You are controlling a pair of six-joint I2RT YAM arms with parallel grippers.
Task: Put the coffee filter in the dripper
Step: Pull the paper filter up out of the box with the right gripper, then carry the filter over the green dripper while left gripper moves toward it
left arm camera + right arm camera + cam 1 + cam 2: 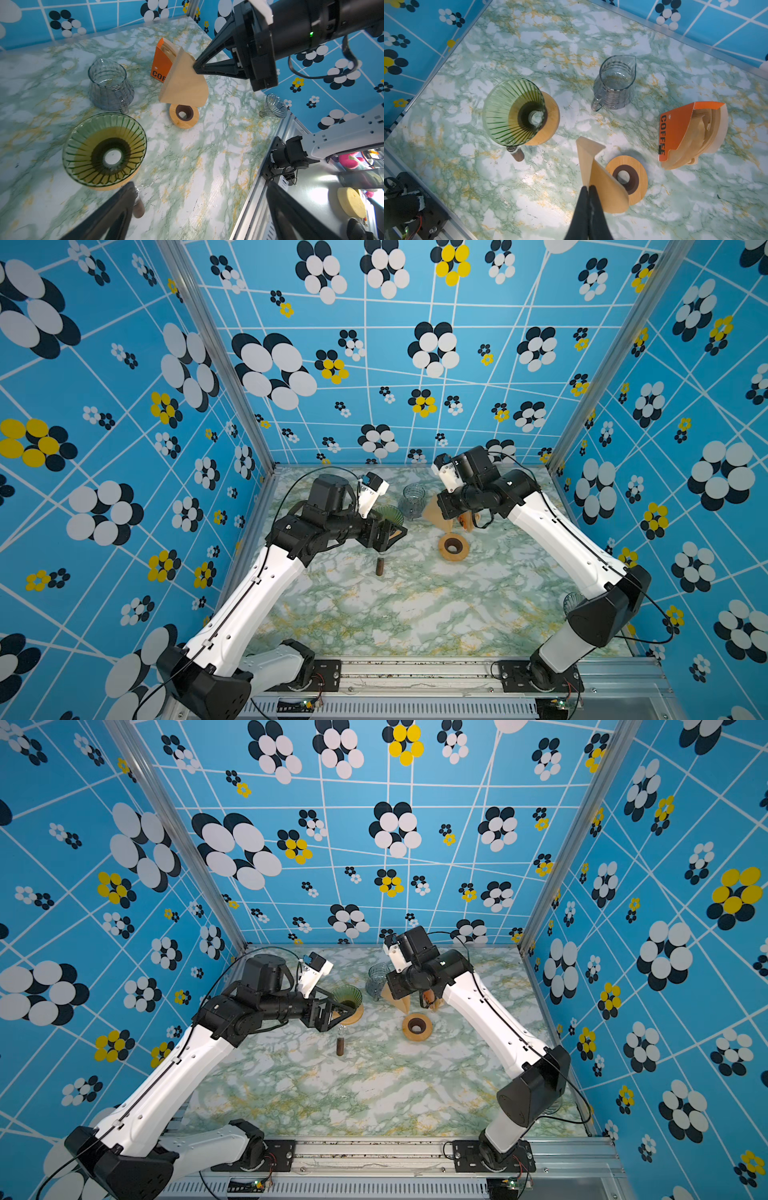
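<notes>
The right gripper (588, 188) is clamped on one flat-folded, fan-shaped brown paper coffee filter (185, 83), gripping it at the curved rim and holding it off the green-veined marble table (415, 614). The filter's pointed tip faces down and its crimped seam edge rises steeply from that tip. It hangs over the single round wooden ring with a dark centre (184, 116). The one green ribbed glass dripper on a wooden base (83, 135) stands upright and empty, well apart from the filter. The left gripper (200, 182) is spread wide beside the dripper and holds nothing. Also present are one clear glass carafe (614, 87), one orange cardboard box of filters (675, 133), one small clear glass cone (274, 106) and one small brown cylinder (379, 566).
</notes>
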